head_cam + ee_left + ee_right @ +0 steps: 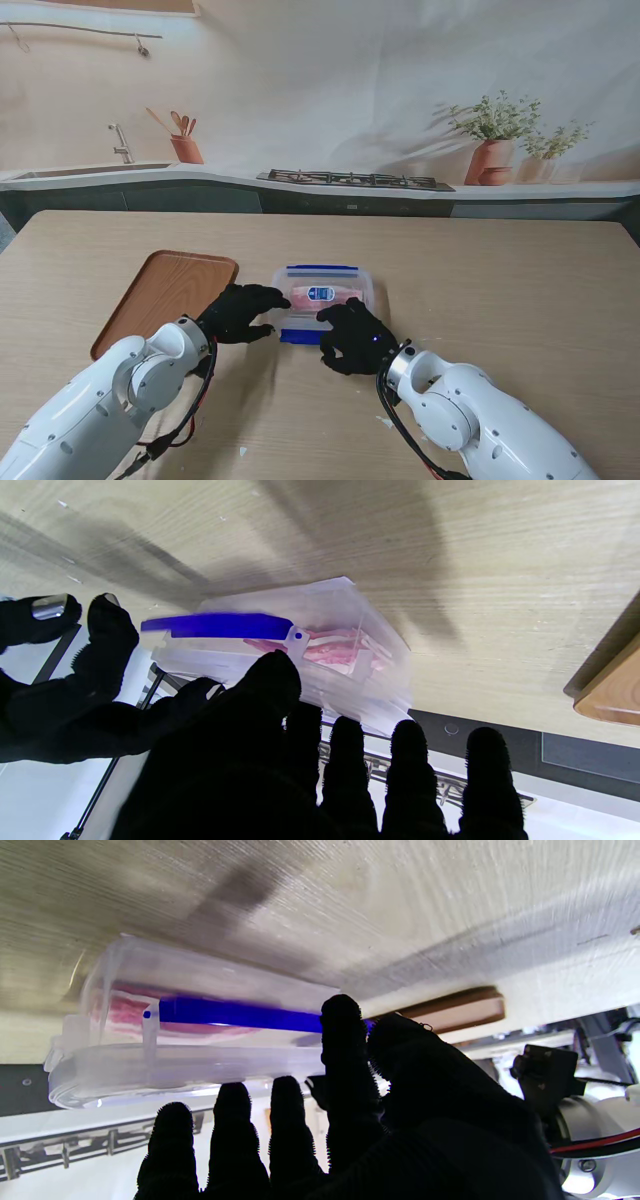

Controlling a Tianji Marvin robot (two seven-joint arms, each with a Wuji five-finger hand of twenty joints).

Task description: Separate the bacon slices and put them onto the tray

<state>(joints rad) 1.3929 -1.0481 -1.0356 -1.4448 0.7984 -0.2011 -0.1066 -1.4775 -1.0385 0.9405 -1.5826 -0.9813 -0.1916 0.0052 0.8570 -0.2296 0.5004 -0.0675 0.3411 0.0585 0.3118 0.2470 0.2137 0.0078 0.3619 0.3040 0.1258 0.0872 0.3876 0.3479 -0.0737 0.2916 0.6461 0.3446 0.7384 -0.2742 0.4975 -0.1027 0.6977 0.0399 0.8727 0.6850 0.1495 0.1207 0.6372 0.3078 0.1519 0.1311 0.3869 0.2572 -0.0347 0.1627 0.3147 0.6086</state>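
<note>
Container: clear lidded box (pixel 325 298) with blue clips, on the table (pixel 500 280) just right of the tray (pixel 165 295).
Bacon: pink slices (pixel 130 1012) inside the box — lid appears on, none on the tray.
Left hand: gloved (pixel 240 312), at the box's left end; fingers (pixel 410 760) spread, gripping nothing that can be seen.
Right hand: gloved (pixel 355 335), at the near side; forefinger and thumb at the near blue clip (pixel 235 1014) — whether they pinch it, cannot tell.
Step, as judged: unlatching the lid.
Method: brace the box with the left hand, lift the clip outward with the right, keep the box flat.
</note>
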